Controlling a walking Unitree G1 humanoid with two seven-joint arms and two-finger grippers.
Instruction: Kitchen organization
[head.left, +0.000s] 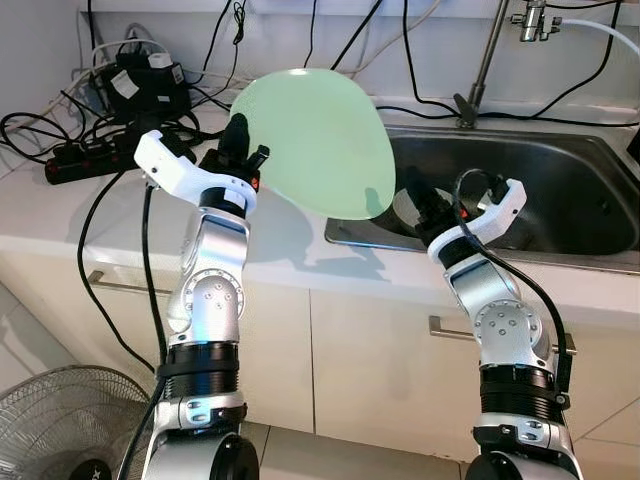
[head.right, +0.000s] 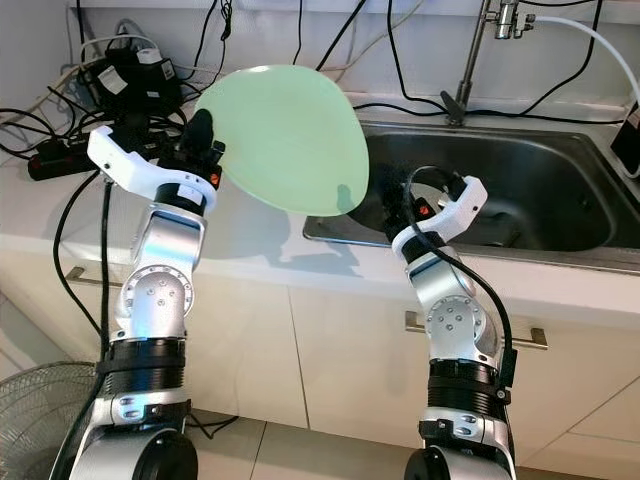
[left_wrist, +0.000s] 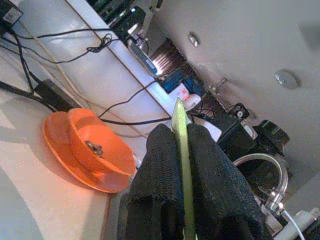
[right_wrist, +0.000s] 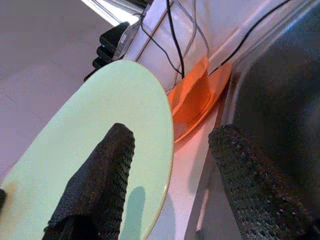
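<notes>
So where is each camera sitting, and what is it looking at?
Left eye view: on the head, looking down at the counter and sink; both silver arms show.
Right eye view: beside it, same scene; the left gripper holds the green plate.
Left wrist view: along its black fingers, clamped on the plate's edge, towards an orange dish.
Right wrist view: along the right gripper, open by the sink.
Both wrist views share the plate and orange dish.
</notes>
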